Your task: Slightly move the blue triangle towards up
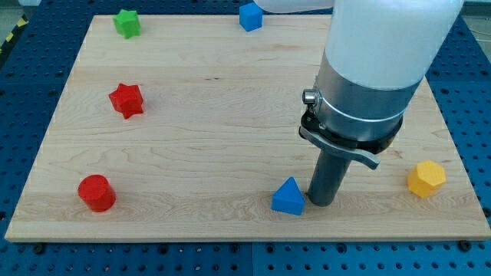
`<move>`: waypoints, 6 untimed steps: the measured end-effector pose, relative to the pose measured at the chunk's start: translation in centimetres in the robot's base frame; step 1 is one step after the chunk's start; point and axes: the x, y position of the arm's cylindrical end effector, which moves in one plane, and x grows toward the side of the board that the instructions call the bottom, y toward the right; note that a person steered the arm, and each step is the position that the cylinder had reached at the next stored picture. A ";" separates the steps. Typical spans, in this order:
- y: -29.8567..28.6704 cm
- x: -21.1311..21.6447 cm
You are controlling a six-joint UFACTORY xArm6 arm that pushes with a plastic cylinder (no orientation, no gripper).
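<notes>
The blue triangle (pixel 288 197) lies on the wooden board (pixel 230 115) near the view's bottom edge, right of centre. My tip (pixel 321 202) rests on the board just to the right of the blue triangle, touching it or nearly so. The rod rises from there into the large grey and white arm body that fills the view's upper right.
A blue cube-like block (pixel 250 16) sits at the board's top edge. A green star (pixel 127 23) is at the top left, a red star (pixel 126 100) at the left, a red cylinder (pixel 97 192) at the bottom left, a yellow hexagon (pixel 426 179) at the right.
</notes>
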 end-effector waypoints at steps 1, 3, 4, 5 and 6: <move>-0.4 0.4; -2.0 3.0; -2.1 3.8; -3.9 2.0; -4.8 -0.2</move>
